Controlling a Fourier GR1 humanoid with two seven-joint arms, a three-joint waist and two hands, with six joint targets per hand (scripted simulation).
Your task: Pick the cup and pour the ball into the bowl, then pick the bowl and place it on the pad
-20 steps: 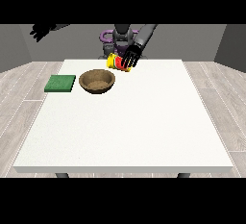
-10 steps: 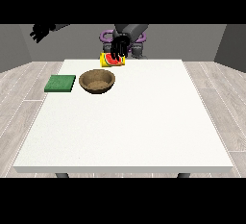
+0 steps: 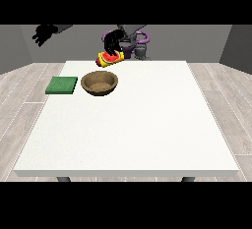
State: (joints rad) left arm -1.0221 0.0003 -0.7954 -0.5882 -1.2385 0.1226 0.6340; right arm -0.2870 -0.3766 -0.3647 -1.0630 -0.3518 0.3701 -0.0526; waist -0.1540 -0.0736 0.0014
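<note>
One cup (image 3: pixel 110 58), one bowl (image 3: pixel 100 83) and one pad (image 3: pixel 62 85) are in view; the ball cannot be made out. The cup, banded yellow and red, lies tipped on its side in the air above the far edge of the white surface (image 3: pixel 142 125), the hand at the view's right (image 3: pixel 112 42) curled around it from above. The round brown bowl sits just below and in front of it, beside the flat green square pad. The hand at the view's left (image 3: pixel 44 33) hangs raised off the surface, its fingers unclear.
</note>
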